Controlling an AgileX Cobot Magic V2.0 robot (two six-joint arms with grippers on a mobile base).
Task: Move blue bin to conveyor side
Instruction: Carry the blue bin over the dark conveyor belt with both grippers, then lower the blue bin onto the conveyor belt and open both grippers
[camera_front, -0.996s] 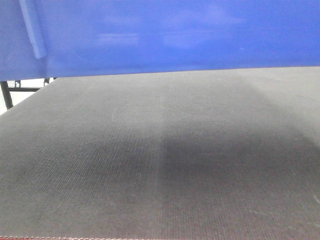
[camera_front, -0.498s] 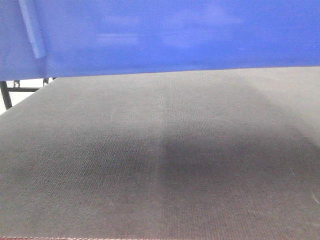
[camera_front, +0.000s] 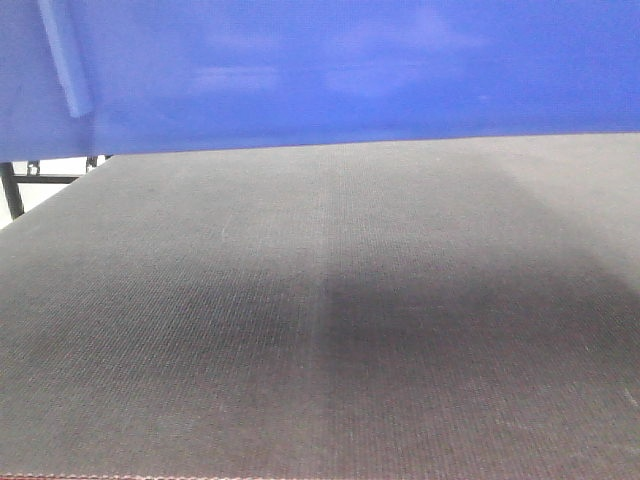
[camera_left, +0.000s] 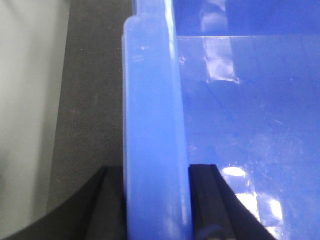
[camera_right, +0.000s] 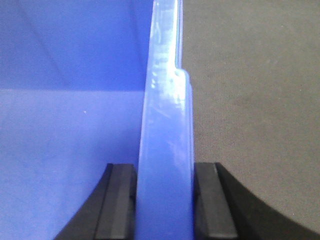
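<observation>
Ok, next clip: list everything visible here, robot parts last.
glossy blue plastic bin: one, blue, at the belt's far end.
woven dark grey conveyor belt: one, grey-black with a reddish stitched near edge, fills the front view.
black metal frame leg: one, black, beyond the belt's left edge.
pale surface: one, light grey, beside the belt in the left wrist view.
left gripper: one, black, clamped on the bin's rim.
right gripper: one, black, clamped on the bin's rim.

Left gripper (camera_left: 156, 200) fingers (camera_left: 207, 197) pinching blue bin (camera_left: 250, 125) rim; right gripper (camera_right: 165, 200) likewise.
</observation>
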